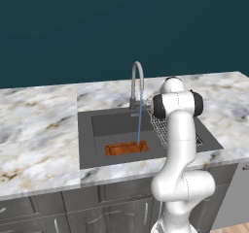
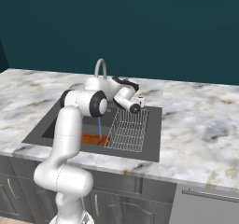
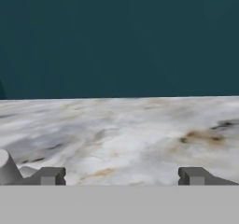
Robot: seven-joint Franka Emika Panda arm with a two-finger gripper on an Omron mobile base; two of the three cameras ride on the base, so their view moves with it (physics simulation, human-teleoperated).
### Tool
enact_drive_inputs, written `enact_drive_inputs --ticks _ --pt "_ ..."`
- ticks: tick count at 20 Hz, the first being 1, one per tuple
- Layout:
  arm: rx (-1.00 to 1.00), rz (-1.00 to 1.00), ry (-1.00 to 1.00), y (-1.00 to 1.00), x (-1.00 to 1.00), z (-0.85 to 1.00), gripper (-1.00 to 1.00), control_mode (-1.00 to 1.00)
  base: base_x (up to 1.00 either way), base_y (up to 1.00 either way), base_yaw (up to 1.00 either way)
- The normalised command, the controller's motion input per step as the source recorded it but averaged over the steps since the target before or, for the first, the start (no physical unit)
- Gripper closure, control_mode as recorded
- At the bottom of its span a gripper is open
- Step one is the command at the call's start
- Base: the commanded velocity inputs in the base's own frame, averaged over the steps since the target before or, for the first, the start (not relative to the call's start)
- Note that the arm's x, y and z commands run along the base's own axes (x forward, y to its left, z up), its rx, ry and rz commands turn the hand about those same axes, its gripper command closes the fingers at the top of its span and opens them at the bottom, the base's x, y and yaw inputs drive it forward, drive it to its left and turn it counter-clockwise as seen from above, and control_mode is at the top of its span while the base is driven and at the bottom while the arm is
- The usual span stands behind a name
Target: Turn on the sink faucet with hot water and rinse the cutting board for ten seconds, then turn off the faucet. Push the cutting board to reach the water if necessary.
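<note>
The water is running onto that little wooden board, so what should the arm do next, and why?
Probably just wait. The water falls from the sink faucet onto the cutting board, so no push seems needed. The tool is open and empty; afterwards it should likely go shut the faucet off.

Tabletop (image 1: pixel 39 125): white-brown marbled stone, running the full width beneath a plain dark teal wall (image 1: pixel 121 23). Wire dish rack (image 2: pixel 128 130): light metal mesh, seated at the right end of the recessed area, upright. Cabinet fronts (image 1: pixel 73 212): dark grey, with slim pale handles, directly below the stone edge. A lighter grey panel (image 2: pixel 205 206) adjoins them at the right.
</note>
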Motion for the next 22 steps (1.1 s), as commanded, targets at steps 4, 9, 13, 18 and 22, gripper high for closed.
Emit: enact_drive_inputs --ticks 4,9,13,18,22 --pt "0.00 0.01 0.00 0.18 0.10 0.01 -1.00 -1.00 0.00 0.00 0.00" --pt "0.00 0.00 0.00 0.20 0.13 0.05 -1.00 -1.00 0.00 0.00 0.00" --pt "0.00 0.00 0.00 0.22 0.11 0.07 -1.00 -1.00 0.00 0.00 0.00" --pt "0.00 0.00 0.00 0.28 0.10 0.05 -1.00 -1.00 0.00 0.00 0.00" --pt "0.00 0.00 0.00 0.34 0.07 0.09 -1.00 -1.00 0.00 0.00 0.00"
